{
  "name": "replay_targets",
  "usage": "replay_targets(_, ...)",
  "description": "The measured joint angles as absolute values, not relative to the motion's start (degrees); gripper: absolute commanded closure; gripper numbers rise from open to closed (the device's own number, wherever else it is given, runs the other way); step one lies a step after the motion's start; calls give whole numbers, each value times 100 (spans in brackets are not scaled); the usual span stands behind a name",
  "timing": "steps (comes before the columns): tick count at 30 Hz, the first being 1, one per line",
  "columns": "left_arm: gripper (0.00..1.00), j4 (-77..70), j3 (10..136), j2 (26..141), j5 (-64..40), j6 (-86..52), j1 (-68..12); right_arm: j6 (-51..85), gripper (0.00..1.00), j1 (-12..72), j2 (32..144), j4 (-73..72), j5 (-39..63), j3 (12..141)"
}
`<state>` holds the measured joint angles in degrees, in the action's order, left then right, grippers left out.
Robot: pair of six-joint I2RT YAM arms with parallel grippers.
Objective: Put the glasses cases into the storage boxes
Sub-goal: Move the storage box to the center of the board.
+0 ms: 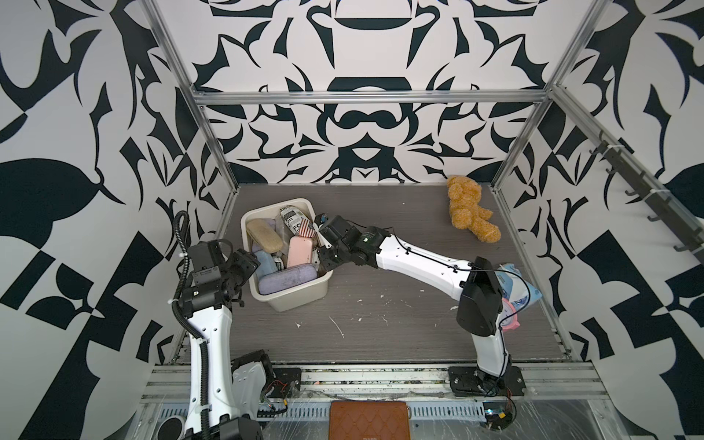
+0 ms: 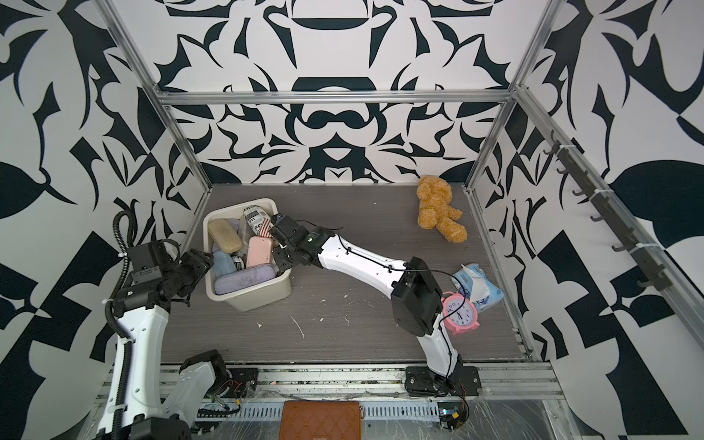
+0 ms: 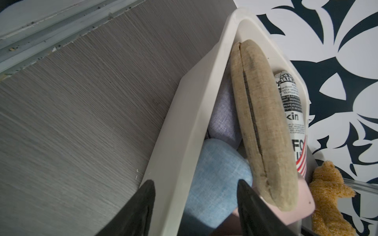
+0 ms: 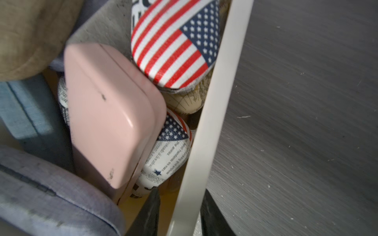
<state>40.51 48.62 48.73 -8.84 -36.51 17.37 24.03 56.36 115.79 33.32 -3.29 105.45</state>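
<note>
Cream-white rectangular plastic tub (image 1: 297, 299), left of centre in both top views, is holding the hard glasses cases (image 1: 300, 251). Loaded, it is likely heavy, with stiff, slick walls, and is best gripped by opposite rims. Right gripper (image 4: 181, 191) is pinching one rim; left gripper (image 3: 196, 181) is straddling the other, jaws apart.

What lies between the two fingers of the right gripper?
The rim of the tub: in the right wrist view the right gripper straddles it, one finger inside, one outside.
</note>
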Motion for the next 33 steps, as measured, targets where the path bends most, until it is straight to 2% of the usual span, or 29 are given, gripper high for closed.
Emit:
replay_targets(6,37,3789,4687,4722,-1100,-3695,1741,2674,100,5516,11539,3087,-528,10455)
replay_targets(11,38,3638,4683,4748,-1400,-3715,1741,2895,100,5566,11028,2790,-893,9686)
replay_targets(15,40,3533,4683,4744,-1662,-3734,1741,3081,100,5502,10283,2816,-1236,8781)
replay_targets(23,45,3006,4683,4772,-2495,-3863,1721,3894,100,5378,8027,3308,-2410,6442)
replay_targets(28,45,2644,4700,4998,-2615,-4021,1286,4351,100,5238,7266,3765,-2858,5846)
replay_targets(29,45,2593,4718,5072,-2589,-4051,1103,4390,98,5218,7269,3811,-2926,5846)
replay_targets(31,42,2532,4797,5231,-2521,-4071,722,4469,73,5194,7293,3771,-2954,5848)
replay_targets(32,40,2506,4853,5319,-2464,-4062,513,4510,63,5190,7321,3769,-2998,5848)
replay_targets(33,29,2499,4923,5395,-2427,-4049,340,4517,54,5188,7343,3734,-3041,5850)
